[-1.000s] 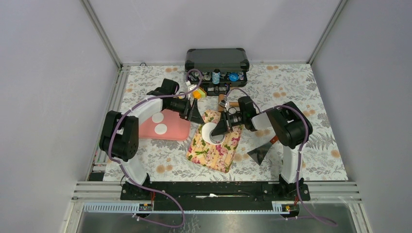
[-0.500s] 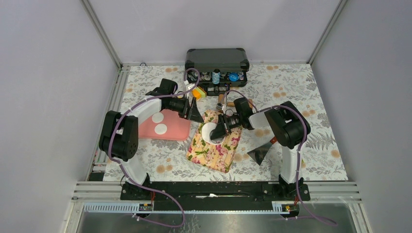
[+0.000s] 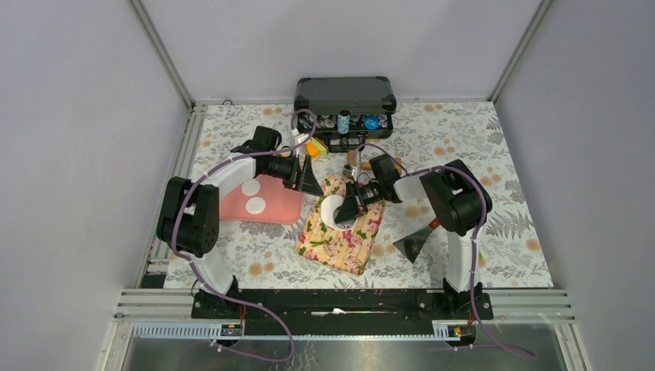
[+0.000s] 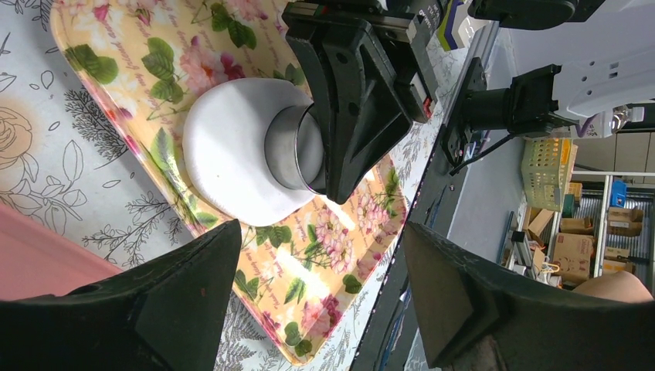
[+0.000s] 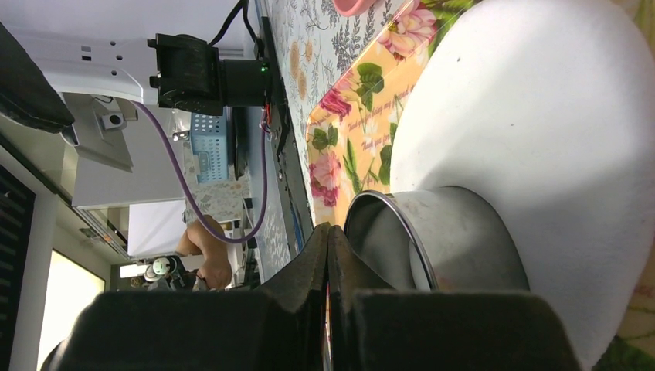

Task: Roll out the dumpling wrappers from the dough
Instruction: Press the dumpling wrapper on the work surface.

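Note:
A flattened white sheet of dough [image 4: 224, 154] lies on a floral tray [image 3: 340, 243] in the middle of the table. A round silver tin [image 4: 290, 147] stands on the sheet. My right gripper [image 3: 350, 209] is shut with nothing between its fingers [image 5: 328, 243], its tips against the tin's [image 5: 448, 239] rim, over the dough [image 5: 541, 116]. My left gripper [image 3: 309, 182] hangs open just left of the floral tray [image 4: 309, 255], holding nothing; its fingertips [image 4: 220, 247] are by the tray's far left corner. Two dumpling wrappers [image 3: 252, 195] lie on the pink tray [image 3: 278, 207].
An open black case [image 3: 344, 95] with small items stands at the back. A wooden rolling pin [image 3: 361, 164] lies behind the floral tray. A metal scraper [image 3: 413, 241] rests to the right. A small orange and yellow block [image 3: 313, 147] sits by the left wrist.
My right gripper and the tin have hardly moved on the dough. My left gripper's jaws have opened a little wider; that arm has hardly moved.

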